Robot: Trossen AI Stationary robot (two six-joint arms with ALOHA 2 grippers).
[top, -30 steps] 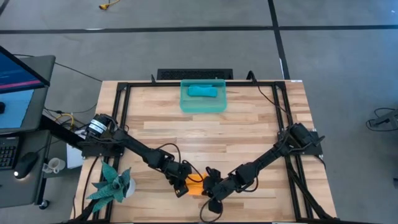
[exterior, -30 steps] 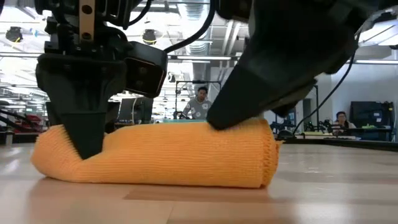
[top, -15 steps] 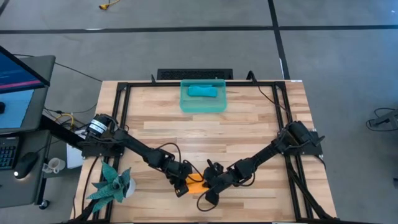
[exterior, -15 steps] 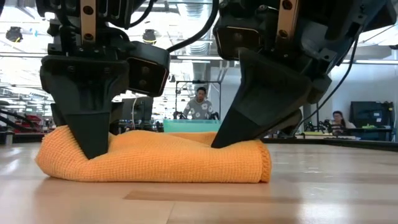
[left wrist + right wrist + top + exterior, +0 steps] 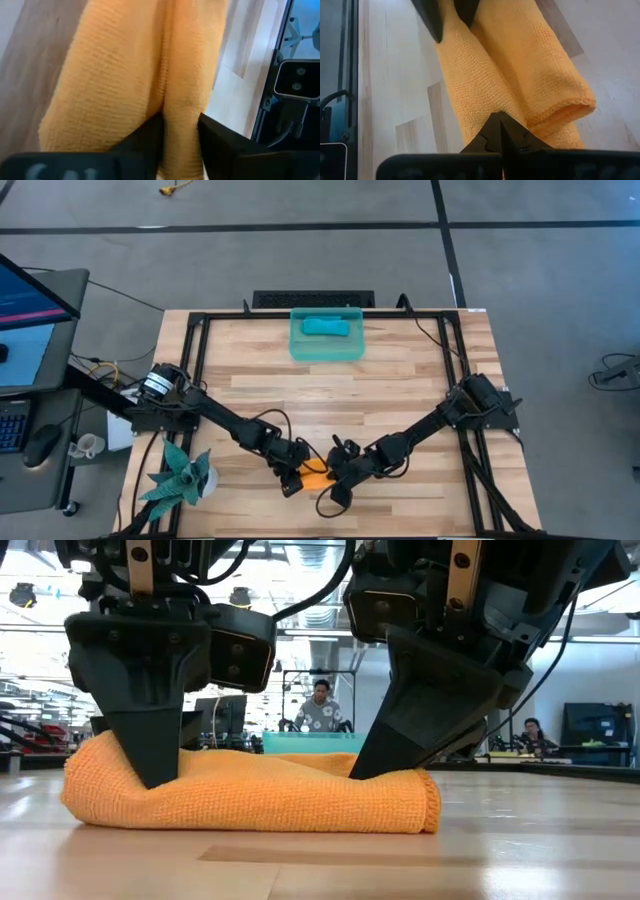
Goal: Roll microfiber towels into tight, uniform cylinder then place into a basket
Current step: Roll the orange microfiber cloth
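The orange towel [image 5: 250, 795] lay as a loose, flattened roll near the desk's [image 5: 330, 395] front edge, about midway along it, with both claws planted in it. The left claw [image 5: 290, 476] stood at one end of the roll with its fingers [image 5: 150, 135] parted around a fold of cloth; whether they were pinching or letting go could not be told. The right claw [image 5: 335, 480] sat at the other end with its fingers [image 5: 497, 132] pressed shut together, their tips [image 5: 375, 765] dug into the top of the roll near its open end; no cloth showed between them.

The step in hand looked like the rolling of the second towel, not yet tight: the roll sagged, and a groove ran along it between two lobes. The teal-blue towel [image 5: 326, 327] already lay rolled inside the basket [image 5: 326, 350], at the middle of the desk's far edge, well apart from the claws.

Next, the roll seemed to need firming into an even cylinder, then a grip around its whole thickness so that it would not unwind when lifted, and a carry across the desk to the basket, to lie beside the blue one.
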